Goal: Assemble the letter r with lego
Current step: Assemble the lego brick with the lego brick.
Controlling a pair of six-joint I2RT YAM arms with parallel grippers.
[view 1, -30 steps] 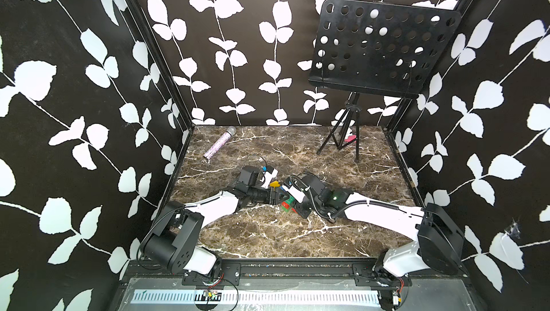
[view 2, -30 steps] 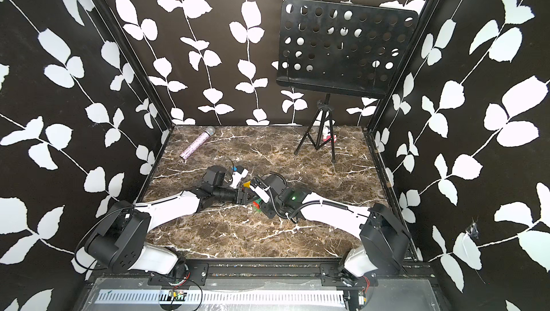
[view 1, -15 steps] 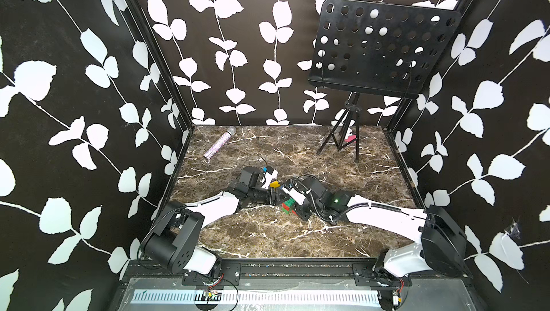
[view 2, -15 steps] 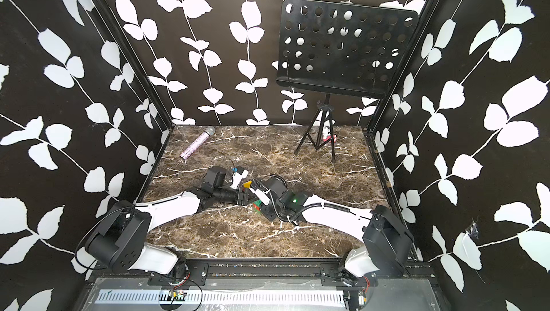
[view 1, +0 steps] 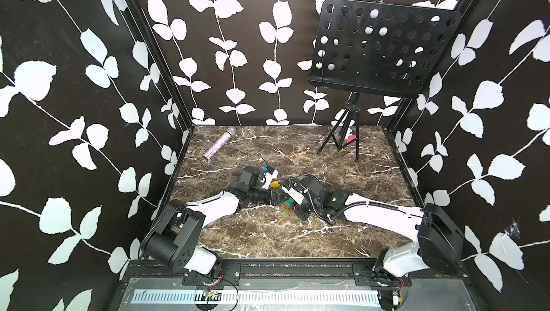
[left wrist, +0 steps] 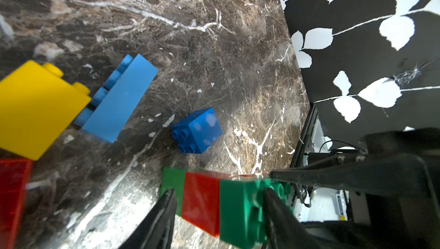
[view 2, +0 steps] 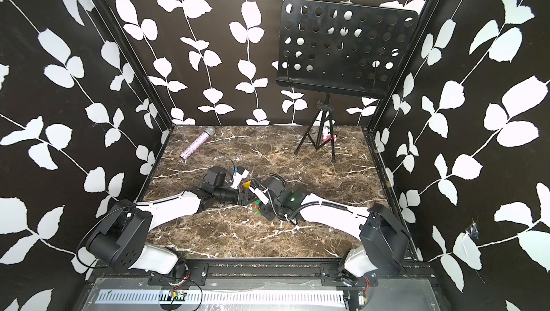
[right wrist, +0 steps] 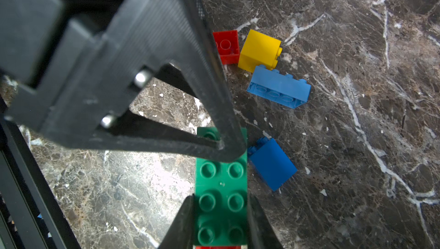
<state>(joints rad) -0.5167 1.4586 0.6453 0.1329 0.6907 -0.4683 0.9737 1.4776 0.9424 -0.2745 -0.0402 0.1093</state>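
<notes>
- Step in hand, as judged: press the long green brick (right wrist: 220,181) home on the red brick (left wrist: 202,200) and light green brick (left wrist: 172,180) under it. This stack (view 1: 288,207) sits at the middle of the table (right wrist: 357,116), between the arms. Whether it rests on the surface cannot be told.
- State of right gripper (right wrist: 221,198): jaws narrow, clamped on the two long sides of the long green brick near one end. Use this grip as the fixed support.
- State of left gripper (left wrist: 219,191): jaws straddle the stack, one finger at the light green brick and the other across the studded green face. Whether both are pressing cannot be told.
- Squeeze straight along the stud axis; a skewed push would likely lever the bricks apart.
- Confirm closed seams before release.
- Avoid sweeping the loose yellow brick (right wrist: 258,50), light blue brick (right wrist: 278,88), blue brick (right wrist: 271,164) and second red brick (right wrist: 227,45) nearby.
</notes>
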